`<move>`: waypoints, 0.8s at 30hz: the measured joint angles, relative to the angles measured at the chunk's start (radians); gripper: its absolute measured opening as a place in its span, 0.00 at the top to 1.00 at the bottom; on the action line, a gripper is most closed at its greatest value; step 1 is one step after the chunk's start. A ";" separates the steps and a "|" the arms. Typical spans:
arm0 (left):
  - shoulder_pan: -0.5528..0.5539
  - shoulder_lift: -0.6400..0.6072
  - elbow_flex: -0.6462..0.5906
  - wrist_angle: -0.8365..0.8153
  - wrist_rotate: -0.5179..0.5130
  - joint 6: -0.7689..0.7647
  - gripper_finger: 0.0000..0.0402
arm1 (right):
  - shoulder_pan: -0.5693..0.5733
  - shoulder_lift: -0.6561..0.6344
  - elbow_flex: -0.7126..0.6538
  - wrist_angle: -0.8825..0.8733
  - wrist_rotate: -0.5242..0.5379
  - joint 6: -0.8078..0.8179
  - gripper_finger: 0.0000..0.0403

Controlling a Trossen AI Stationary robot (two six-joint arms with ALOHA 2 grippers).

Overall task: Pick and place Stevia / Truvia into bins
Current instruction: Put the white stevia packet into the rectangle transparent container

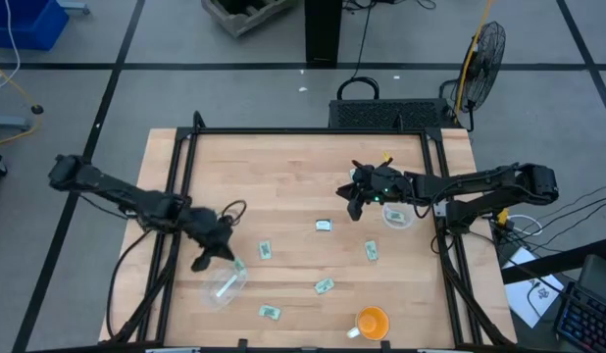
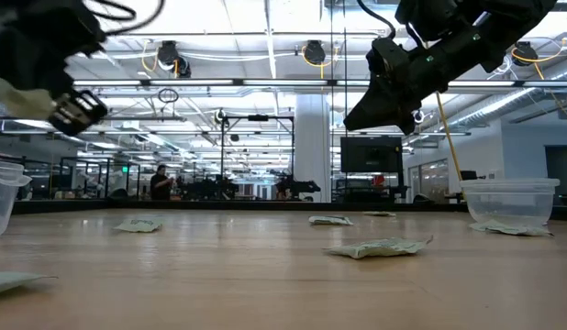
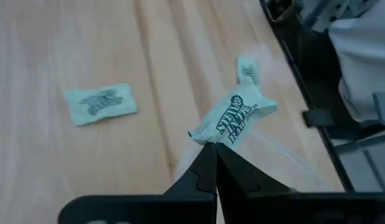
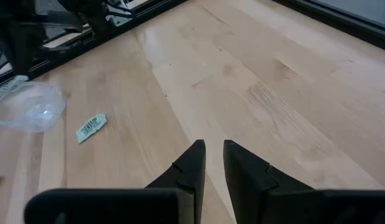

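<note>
Left end effector pinches a sachet above the left cup — right end effector, slightly parted and empty, hangs over the worktop.

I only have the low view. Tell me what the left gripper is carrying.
Observer: The left gripper is shut on a Stevia sachet, pinched by one edge.
Operator: Say where it sits relative to a bin.
Observer: Seen from above, it is at the rim of the left clear cup.
Operator: Report the right gripper.
Observer: The right gripper is open with nothing between its fingers. It is over bare table, beside the right clear cup.
</note>
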 joint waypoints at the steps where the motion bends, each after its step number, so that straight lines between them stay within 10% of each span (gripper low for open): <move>1: -0.038 -0.003 0.000 -0.012 -0.037 -0.017 1.00 | 0.000 0.000 0.000 0.000 0.000 0.000 0.88; 24: -0.468 0.458 0.246 -0.293 -0.437 -0.394 1.00 | 0.000 0.000 0.000 -0.006 0.001 -0.045 0.88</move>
